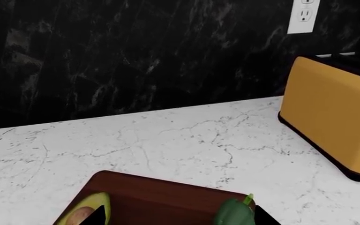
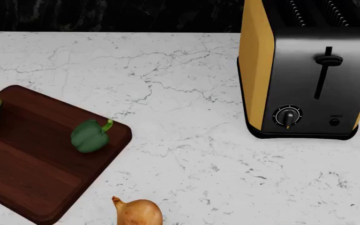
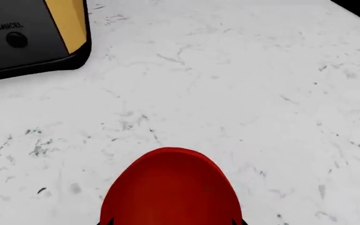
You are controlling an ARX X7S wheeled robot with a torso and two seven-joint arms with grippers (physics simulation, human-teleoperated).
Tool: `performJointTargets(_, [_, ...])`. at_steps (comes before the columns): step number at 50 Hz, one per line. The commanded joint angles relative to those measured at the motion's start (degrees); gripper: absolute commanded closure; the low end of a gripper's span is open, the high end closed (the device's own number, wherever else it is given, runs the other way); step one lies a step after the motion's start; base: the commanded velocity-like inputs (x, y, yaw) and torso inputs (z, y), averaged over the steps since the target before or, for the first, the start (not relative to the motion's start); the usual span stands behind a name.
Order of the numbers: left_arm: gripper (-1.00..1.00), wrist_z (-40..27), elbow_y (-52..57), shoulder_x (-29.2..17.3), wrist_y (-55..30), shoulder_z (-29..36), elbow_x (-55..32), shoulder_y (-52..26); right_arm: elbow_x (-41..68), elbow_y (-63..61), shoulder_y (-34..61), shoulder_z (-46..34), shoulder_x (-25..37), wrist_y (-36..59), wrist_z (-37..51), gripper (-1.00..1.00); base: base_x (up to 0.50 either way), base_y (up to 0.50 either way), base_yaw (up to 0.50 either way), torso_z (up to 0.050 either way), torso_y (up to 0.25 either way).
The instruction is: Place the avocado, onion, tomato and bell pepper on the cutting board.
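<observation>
A dark reddish-brown wooden cutting board (image 2: 36, 154) holds the green bell pepper (image 2: 90, 136) and halved avocado (image 1: 86, 210); the golden-brown onion (image 2: 138, 212) waits beside it, while the right gripper seemingly carries the glossy red tomato (image 3: 171, 187) boardward, though its jaws barely show.

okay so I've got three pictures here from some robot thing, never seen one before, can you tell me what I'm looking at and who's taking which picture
A simulated two-armed kitchen robot. One picture looks down from its head; the others come from cameras near each arm's jaws. On the marble counter: a toaster, a cutting board with a bell pepper on it, and an onion beside the board. The left wrist view also shows an avocado on the board. A tomato shows at the bottom of the right wrist view; whether it is held, I cannot tell.
</observation>
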Motion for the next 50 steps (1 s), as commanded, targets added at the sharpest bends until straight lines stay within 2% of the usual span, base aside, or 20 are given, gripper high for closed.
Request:
performJointTargets(1, [-1.0, 2.56, 0.0, 0.15, 0.04, -2.42, -0.36, 0.25, 3.71, -0.17, 15.9, -12.0, 0.93, 3.85, 1.59, 1.0, 0.0, 0.0, 0.0, 0.0, 0.0])
performJointTargets(7, [-1.0, 3.28, 0.1, -0.56, 0.58, -3.16, -0.11, 1.27, 5.87, 1.4, 29.41, -22.01, -0.76, 8.0, 3.66, 1.0, 0.0, 0.0, 0.0, 0.0, 0.0])
performJointTargets(21, [-1.0, 4.2, 1.0, -2.28, 1.82, -4.85, -0.23, 3.49, 2.99, 7.06, 47.86, -35.22, -7.76, 13.7, 2.13, 1.0, 0.0, 0.0, 0.0, 0.0, 0.0])
performJointTargets(29, [-1.0, 4.02, 1.52, -3.11, 2.3, -5.61, -1.0, 3.67, -0.94, 10.4, 58.42, -42.91, -13.38, 16.2, -2.04, 1.0, 0.0, 0.0, 0.0, 0.0, 0.0])
performJointTargets(35, [-1.0, 4.37, 1.59, -3.96, 2.65, -6.34, -1.13, 4.26, -1.7, 11.68, 63.97, -47.08, -17.84, 17.3, -4.58, 1.0, 0.0, 0.0, 0.0, 0.0, 0.0])
performJointTargets(50, [-1.0, 4.55, 1.77, -6.09, 3.69, -8.27, -1.7, 5.61, -7.7, 14.91, 70.59, -55.76, -25.04, 14.33, -13.53, 1.0, 0.0, 0.0, 0.0, 0.0, 0.0])
